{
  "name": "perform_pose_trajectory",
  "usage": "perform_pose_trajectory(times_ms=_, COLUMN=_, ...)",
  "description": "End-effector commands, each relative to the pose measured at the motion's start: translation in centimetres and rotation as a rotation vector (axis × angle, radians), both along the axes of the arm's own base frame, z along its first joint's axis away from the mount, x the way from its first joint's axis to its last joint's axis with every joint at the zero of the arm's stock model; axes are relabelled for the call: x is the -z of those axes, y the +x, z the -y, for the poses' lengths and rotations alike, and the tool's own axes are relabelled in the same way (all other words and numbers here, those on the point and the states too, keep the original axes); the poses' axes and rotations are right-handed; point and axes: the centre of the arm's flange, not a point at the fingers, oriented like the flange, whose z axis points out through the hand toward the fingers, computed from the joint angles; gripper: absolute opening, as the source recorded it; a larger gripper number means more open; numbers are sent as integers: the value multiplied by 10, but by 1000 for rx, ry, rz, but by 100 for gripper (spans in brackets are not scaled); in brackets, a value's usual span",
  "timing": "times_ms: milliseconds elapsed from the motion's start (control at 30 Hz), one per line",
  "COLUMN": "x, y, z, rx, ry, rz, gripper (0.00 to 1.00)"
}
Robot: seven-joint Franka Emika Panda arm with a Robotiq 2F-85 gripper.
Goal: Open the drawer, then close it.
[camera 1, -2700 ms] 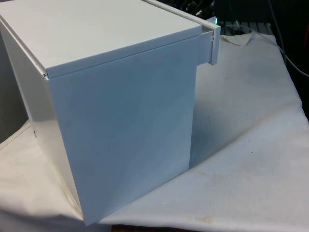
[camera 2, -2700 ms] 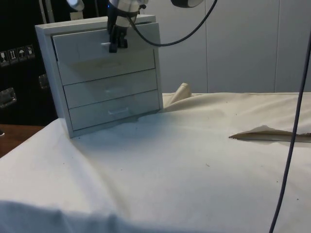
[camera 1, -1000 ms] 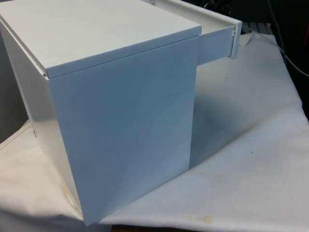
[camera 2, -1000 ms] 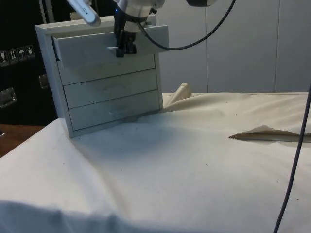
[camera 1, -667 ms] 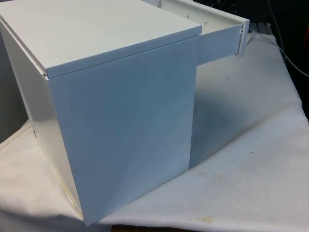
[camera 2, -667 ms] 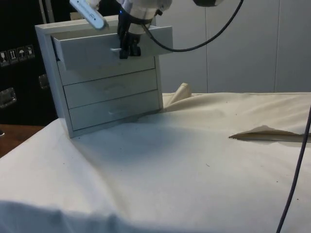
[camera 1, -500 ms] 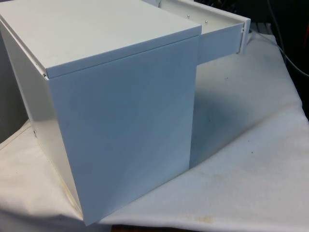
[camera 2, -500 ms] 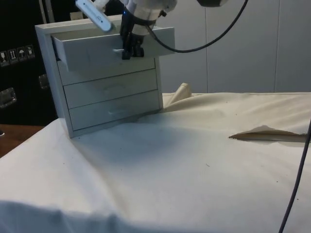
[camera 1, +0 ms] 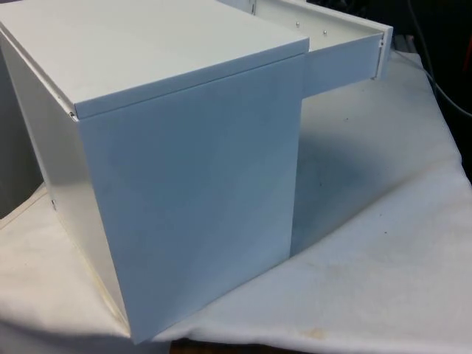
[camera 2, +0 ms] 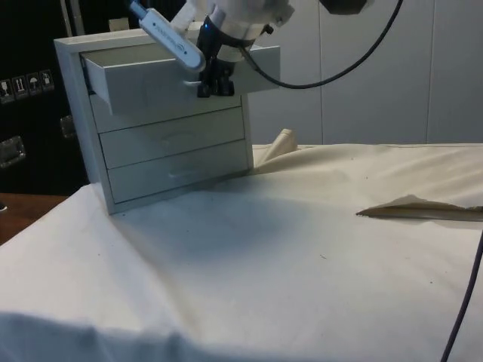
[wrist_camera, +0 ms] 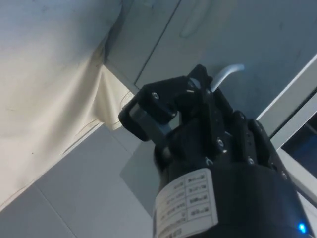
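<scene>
Claw [camera 2: 214, 88] is clamped on the handle [wrist_camera: 225, 73] of the top drawer [camera 2: 181, 79], fingers closed around it at the drawer front. Drawer sits partly drawn out of the chest [camera 2: 162, 128], its box extending behind the claw; the three lower drawers beneath the claw remain flush. Opening appears well under way, perhaps near complete; closing is still to do. Compared with 2.7 s ago, the drawer front [camera 1: 380, 53] projects noticeably further from the chest, and the claw has travelled outward with it.
</scene>
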Motion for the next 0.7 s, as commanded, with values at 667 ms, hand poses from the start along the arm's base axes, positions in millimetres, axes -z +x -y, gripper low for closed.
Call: perform_pose_trajectory(times_ms=667, x=5, y=-6, z=-7, rx=9, ry=-31, rz=6, gripper=24)
